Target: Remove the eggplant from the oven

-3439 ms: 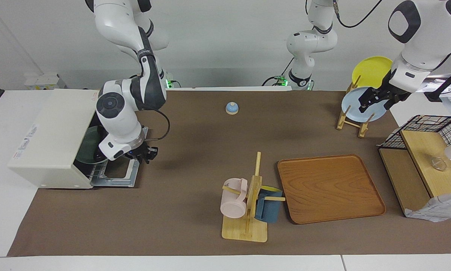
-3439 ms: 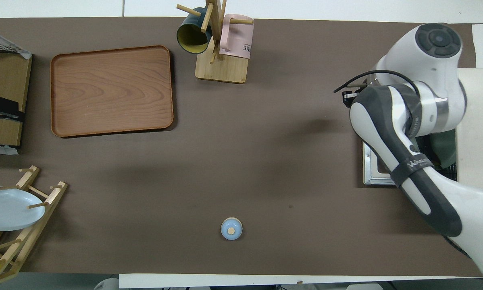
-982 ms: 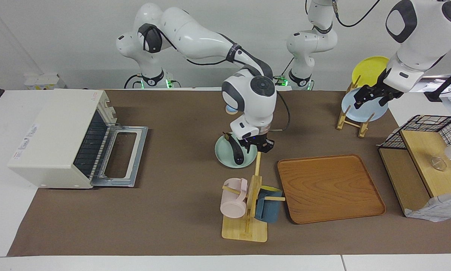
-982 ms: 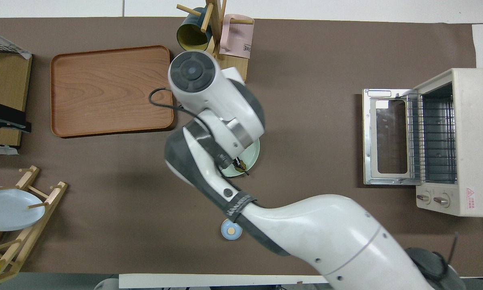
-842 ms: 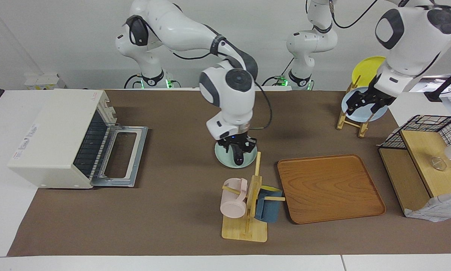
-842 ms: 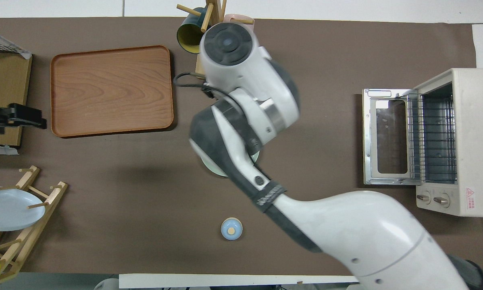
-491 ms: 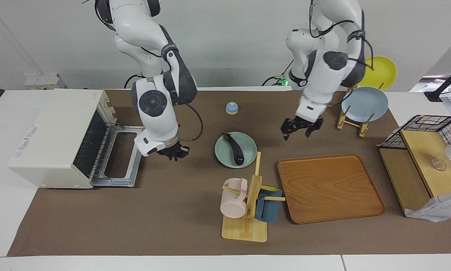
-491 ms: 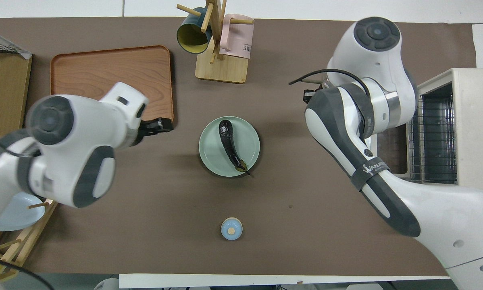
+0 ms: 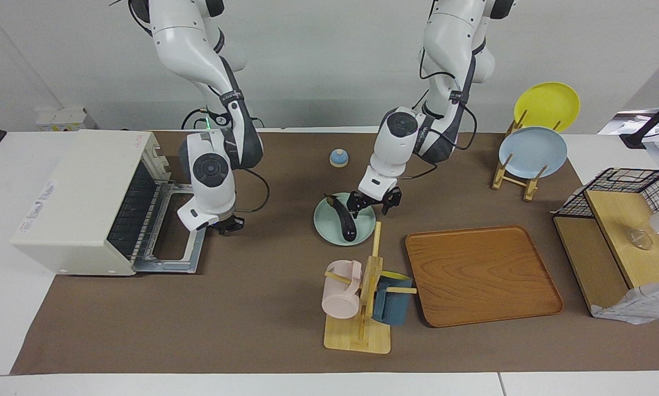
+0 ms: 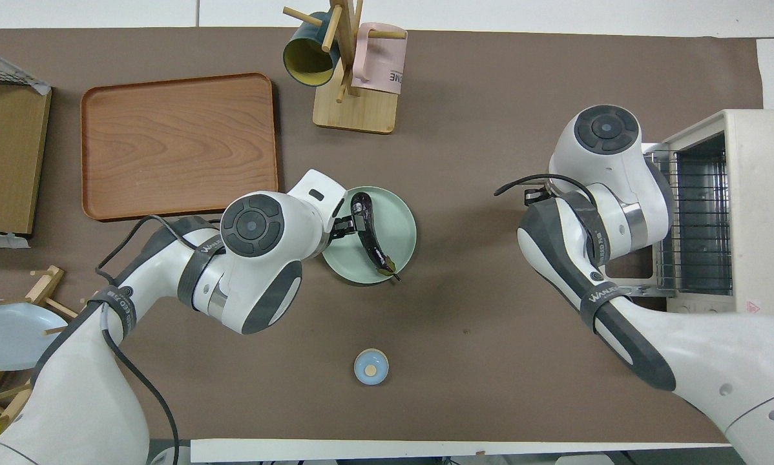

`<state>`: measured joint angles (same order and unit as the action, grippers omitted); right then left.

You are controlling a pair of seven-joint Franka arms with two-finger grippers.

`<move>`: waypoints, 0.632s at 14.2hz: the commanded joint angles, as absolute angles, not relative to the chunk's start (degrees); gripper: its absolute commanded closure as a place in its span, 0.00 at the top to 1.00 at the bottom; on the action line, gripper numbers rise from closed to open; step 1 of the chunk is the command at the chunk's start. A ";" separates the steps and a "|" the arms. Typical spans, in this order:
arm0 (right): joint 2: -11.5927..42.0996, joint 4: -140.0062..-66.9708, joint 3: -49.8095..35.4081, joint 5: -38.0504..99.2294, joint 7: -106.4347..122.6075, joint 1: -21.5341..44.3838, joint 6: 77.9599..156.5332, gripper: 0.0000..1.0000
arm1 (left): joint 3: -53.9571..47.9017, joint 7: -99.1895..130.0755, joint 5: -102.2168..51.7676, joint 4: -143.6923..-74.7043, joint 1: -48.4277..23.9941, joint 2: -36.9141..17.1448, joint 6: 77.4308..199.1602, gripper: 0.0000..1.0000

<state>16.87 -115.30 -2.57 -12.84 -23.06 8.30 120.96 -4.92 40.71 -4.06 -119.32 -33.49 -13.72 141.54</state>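
The dark purple eggplant (image 9: 345, 223) lies on a pale green plate (image 9: 364, 230) in the middle of the table, outside the oven; it also shows in the overhead view (image 10: 369, 234) on the plate (image 10: 401, 226). My left gripper (image 9: 371, 204) is open and low over the plate's edge, close beside the eggplant; I cannot tell if it touches. It shows in the overhead view (image 10: 350, 224) too. The cream-white oven (image 9: 82, 187) stands at the right arm's end with its door (image 9: 182, 258) folded down and its rack bare. My right gripper (image 9: 228, 224) is at the door's edge.
A mug rack (image 9: 362, 300) with a pink and a blue mug stands farther from the robots than the plate, with a wooden tray (image 9: 481, 275) beside it. A blue bell (image 9: 338, 158) sits nearer the robots. A plate rack (image 9: 530, 154) and a wire shelf (image 9: 621, 220) are at the left arm's end.
My right arm carried the plate with the eggplant from the oven to mid-table, let go and went back to the oven door. My left arm swung from the plate rack to the plate.
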 commanded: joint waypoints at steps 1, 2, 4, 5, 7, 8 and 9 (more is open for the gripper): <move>14.50 -118.74 -3.43 -16.59 -19.18 6.07 122.61 0.00 | -4.31 41.30 -4.04 -114.54 -34.80 -16.25 141.59 1.00; 14.50 -118.65 -3.43 -18.53 -18.12 5.63 121.82 0.00 | -4.31 42.44 -4.04 -113.74 -36.11 -16.96 141.85 1.00; 14.50 -117.43 -3.43 -21.17 -17.23 5.27 120.07 0.00 | -4.13 43.15 -3.96 -113.03 -38.40 -19.50 143.51 1.00; 14.59 -114.90 -3.51 -21.62 -16.44 5.19 117.10 0.00 | -4.13 43.42 -4.04 -113.20 -38.67 -19.69 144.31 0.90; 12.76 -109.71 -3.60 -21.01 -10.33 4.31 109.20 0.00 | -4.04 44.74 -3.96 -113.03 -38.67 -20.21 143.62 0.26; 9.79 -109.60 -3.60 -20.83 -5.06 1.96 107.07 0.00 | -3.96 44.74 -3.96 -112.77 -38.67 -20.21 142.13 0.00; 7.41 -109.69 -3.69 -20.22 -0.14 -0.50 106.44 0.00 | -3.78 44.65 -3.78 -110.59 -37.80 -20.13 138.81 0.00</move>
